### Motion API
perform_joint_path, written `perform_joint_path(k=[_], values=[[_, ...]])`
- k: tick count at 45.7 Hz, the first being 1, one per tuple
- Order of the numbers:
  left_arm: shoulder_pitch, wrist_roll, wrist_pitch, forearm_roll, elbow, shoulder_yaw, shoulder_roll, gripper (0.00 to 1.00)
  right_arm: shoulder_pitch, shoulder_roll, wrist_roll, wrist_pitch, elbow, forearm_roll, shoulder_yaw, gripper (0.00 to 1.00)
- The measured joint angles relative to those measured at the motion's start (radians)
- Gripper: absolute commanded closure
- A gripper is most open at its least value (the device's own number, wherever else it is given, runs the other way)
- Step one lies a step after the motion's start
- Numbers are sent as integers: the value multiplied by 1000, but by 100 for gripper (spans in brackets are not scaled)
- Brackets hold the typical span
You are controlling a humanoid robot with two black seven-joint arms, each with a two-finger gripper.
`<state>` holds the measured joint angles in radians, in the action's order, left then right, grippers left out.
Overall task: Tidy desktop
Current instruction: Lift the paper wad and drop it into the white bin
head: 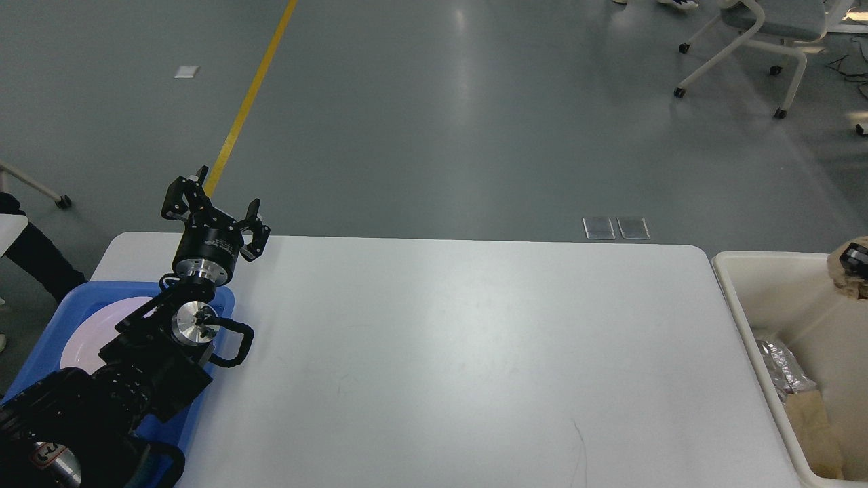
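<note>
The white desktop (461, 352) fills the middle of the head view and its surface is bare. My left gripper (217, 203) is open and empty, held above the desktop's far left corner, past the blue tray. My right gripper (856, 260) shows only as a dark sliver at the right edge, above the cream bin. It still holds a tan crumpled wad (846, 276), which hangs over the bin's far end.
A blue tray (68, 305) with a white plate (102, 325) sits at the left, partly under my left arm. The cream bin (746, 298) stands off the desktop's right edge and holds a foil wad (780, 366) and tan paper (814, 427). A wheeled chair (766, 34) stands far back right.
</note>
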<state>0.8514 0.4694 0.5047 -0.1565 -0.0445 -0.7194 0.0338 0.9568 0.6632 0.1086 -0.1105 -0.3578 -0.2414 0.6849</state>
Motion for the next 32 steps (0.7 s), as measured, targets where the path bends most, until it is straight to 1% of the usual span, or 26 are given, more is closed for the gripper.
perform_joint_path(k=[6, 9, 16, 21, 27, 30, 32], values=[[0, 0, 0, 0, 0, 0, 0, 4, -152, -81, 2, 73, 103, 0, -53, 3], [0, 0, 0, 0, 0, 0, 0, 4, -193, -107, 3, 89, 135, 0, -59, 0], [0, 0, 0, 0, 0, 0, 0, 4, -217, -125, 4, 93, 153, 0, -76, 0], [0, 0, 0, 0, 0, 0, 0, 4, -205, -125, 3, 86, 154, 1, -128, 0], [0, 0, 0, 0, 0, 0, 0, 4, -162, -117, 5, 83, 156, 1, -302, 0], [0, 0, 0, 0, 0, 0, 0, 4, -145, -118, 14, 83, 150, 1, -444, 0], [0, 0, 0, 0, 0, 0, 0, 4, -141, -121, 31, 83, 146, 1, -559, 0]])
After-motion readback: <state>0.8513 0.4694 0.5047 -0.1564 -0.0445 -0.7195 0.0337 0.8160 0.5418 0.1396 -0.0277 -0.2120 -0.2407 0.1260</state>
